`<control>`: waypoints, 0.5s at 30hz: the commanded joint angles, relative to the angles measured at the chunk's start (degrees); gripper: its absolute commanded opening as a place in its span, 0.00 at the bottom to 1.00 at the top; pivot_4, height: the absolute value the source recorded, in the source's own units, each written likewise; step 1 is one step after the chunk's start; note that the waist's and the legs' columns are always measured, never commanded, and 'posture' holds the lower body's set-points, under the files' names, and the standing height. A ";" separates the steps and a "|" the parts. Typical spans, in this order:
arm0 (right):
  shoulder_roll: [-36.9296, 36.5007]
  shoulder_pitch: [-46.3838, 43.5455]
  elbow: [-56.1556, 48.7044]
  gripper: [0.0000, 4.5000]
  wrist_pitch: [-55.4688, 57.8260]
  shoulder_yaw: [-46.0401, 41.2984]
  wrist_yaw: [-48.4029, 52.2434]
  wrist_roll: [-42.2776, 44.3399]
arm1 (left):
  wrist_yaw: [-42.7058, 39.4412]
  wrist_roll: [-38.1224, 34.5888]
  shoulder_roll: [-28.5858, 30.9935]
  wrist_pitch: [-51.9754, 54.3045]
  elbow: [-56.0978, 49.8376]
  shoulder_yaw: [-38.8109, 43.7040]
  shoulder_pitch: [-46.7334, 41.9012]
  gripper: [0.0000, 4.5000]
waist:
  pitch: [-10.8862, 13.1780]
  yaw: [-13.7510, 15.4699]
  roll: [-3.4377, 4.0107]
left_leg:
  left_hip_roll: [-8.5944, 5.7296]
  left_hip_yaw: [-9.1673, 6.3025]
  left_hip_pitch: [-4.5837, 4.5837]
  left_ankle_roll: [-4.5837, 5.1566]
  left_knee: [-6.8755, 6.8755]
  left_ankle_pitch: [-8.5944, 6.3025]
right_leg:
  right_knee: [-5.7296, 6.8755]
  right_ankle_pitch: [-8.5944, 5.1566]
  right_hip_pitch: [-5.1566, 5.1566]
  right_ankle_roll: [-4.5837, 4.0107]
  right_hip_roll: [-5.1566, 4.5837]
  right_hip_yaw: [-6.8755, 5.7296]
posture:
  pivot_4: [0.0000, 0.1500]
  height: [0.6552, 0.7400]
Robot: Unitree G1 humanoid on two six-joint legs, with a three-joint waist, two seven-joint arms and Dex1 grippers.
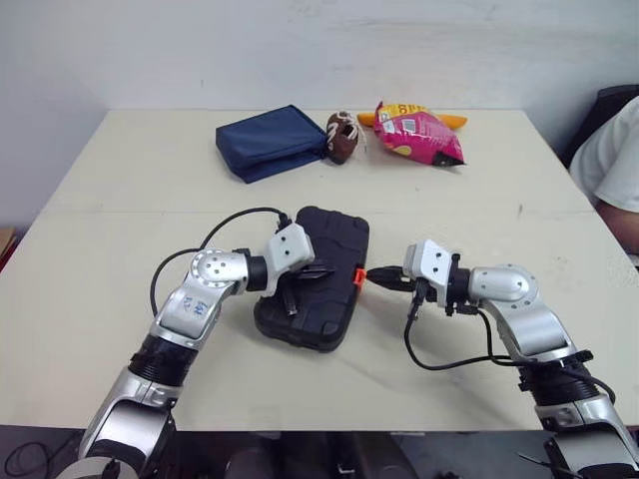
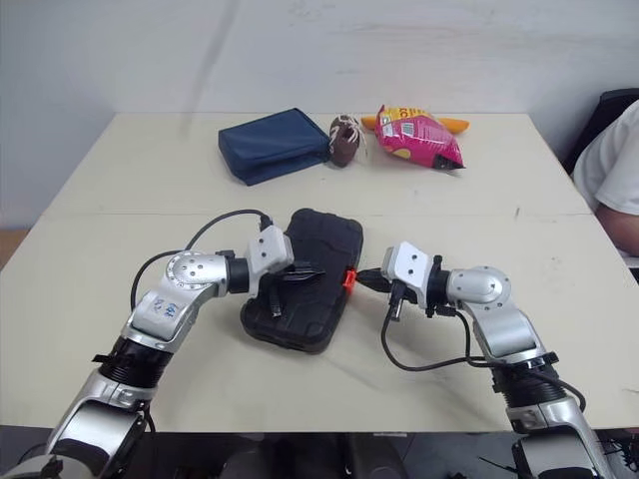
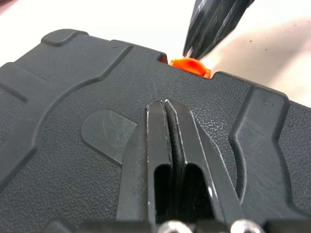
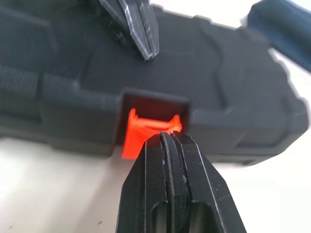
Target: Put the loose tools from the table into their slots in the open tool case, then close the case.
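The black tool case lies closed in the middle of the table, its lid down and its orange latch on the right side edge. My left gripper is shut and rests its tips on top of the lid. My right gripper is shut too, and its tips touch the orange latch from the right. No loose tools lie on the table.
At the back of the table lie a folded navy cloth pouch, a small brown object and a pink snack bag. A person's arm in a white sleeve is at the right edge.
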 commanded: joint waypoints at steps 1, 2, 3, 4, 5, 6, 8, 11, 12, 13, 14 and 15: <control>-0.04 -0.54 -1.87 0.00 -1.31 -0.33 0.60 1.06 | -0.32 3.43 0.53 0.83 6.23 -3.76 4.82 0.01 | -0.07 0.50 0.12 | 0.00 -0.02 -0.02 0.01 -0.01 0.00 | -0.02 0.00 -0.01 0.00 0.00 0.00 | 1.00 1.00; -0.67 -0.41 -1.87 0.00 -0.90 -1.56 0.57 1.68 | -0.12 2.42 0.34 -4.30 5.81 -1.41 4.91 0.01 | -0.09 0.61 0.15 | -0.03 -0.03 -0.05 0.02 -0.01 0.00 | -0.05 0.00 -0.02 -0.01 -0.01 0.00 | 1.00 1.00; -1.13 -0.31 -1.85 0.00 -0.60 -2.49 0.54 2.15 | 0.02 1.67 0.19 -8.12 5.52 0.32 4.98 0.01 | -0.09 0.64 0.15 | -0.04 -0.03 -0.06 0.02 -0.01 0.01 | -0.07 0.00 -0.01 -0.01 -0.02 0.01 | 1.00 1.00; -2.85 -0.04 -1.42 0.00 -0.60 -4.38 1.34 3.04 | 0.31 0.21 0.64 -12.93 4.18 3.76 5.21 0.01 | -0.07 0.58 0.17 | -0.05 -0.03 -0.07 0.03 0.00 0.00 | -0.10 0.00 -0.01 -0.01 -0.04 0.01 | 1.00 1.00; -4.09 0.15 -1.09 0.00 -0.65 -5.63 1.91 3.67 | 0.45 -0.75 0.97 -16.08 3.39 6.04 5.38 0.01 | -0.05 0.54 0.18 | -0.06 -0.01 -0.14 0.05 0.00 0.00 | -0.13 0.01 -0.04 -0.03 -0.07 0.01 | 1.00 1.00; -6.24 0.71 -0.72 0.00 0.18 -7.34 4.07 5.64 | -1.99 -1.15 3.71 -17.74 1.32 7.08 6.32 0.06 | 0.00 0.56 0.18 | -0.06 0.02 -0.19 0.05 0.00 0.00 | -0.14 0.02 -0.09 -0.03 -0.09 0.01 | 1.00 1.00; -9.21 1.79 -0.54 0.00 1.64 -10.23 7.32 9.51 | -5.30 -2.46 7.71 -19.44 -1.71 8.99 8.20 0.19 | 0.17 0.52 0.06 | -0.05 0.02 -0.36 0.05 -0.01 0.01 | -0.14 0.02 -0.24 -0.04 -0.07 -0.02 | 1.00 1.00; -14.71 2.95 2.20 0.23 0.66 -14.38 9.69 10.31 | -3.64 -9.00 12.80 -13.87 -4.60 19.23 12.19 0.48 | 0.46 0.18 0.09 | -0.02 0.01 -0.37 0.01 -0.15 -0.02 | -0.16 -0.03 -0.31 -0.12 -0.04 -0.02 | 1.00 1.00; -16.04 3.32 3.10 0.34 -0.51 -14.98 10.08 9.58 | -3.30 -10.51 14.09 -11.91 -5.03 21.79 13.40 0.58 | 0.61 0.14 0.04 | -0.02 0.01 -0.38 0.02 -0.16 -0.03 | -0.16 -0.06 -0.36 -0.15 -0.03 -0.03 | 1.00 1.00; -17.35 3.93 4.15 0.45 -2.02 -15.91 10.11 8.93 | -2.66 -11.09 16.20 -9.35 -4.58 24.82 15.03 0.68 | 0.67 0.19 0.01 | 0.00 0.00 -0.50 0.05 -0.16 -0.05 | -0.16 -0.06 -0.46 -0.15 -0.02 -0.04 | 1.00 1.00; -18.61 4.81 5.11 0.57 -3.00 -17.45 9.58 8.59 | -2.69 -10.93 18.90 -8.82 -2.81 28.35 16.93 0.79 | 0.67 0.28 0.00 | 0.00 -0.03 -0.64 0.03 -0.15 -0.04 | -0.16 -0.07 -0.60 -0.15 -0.02 -0.06 | 1.00 1.00; -19.42 5.54 5.48 0.67 -3.48 -18.52 9.13 8.61 | -2.75 -10.80 20.75 -8.61 -1.75 30.72 18.34 0.89 | 0.68 0.30 -0.01 | 0.00 -0.03 -0.83 0.00 -0.12 -0.02 | -0.16 -0.07 -0.80 -0.15 -0.02 -0.06 | 1.00 1.00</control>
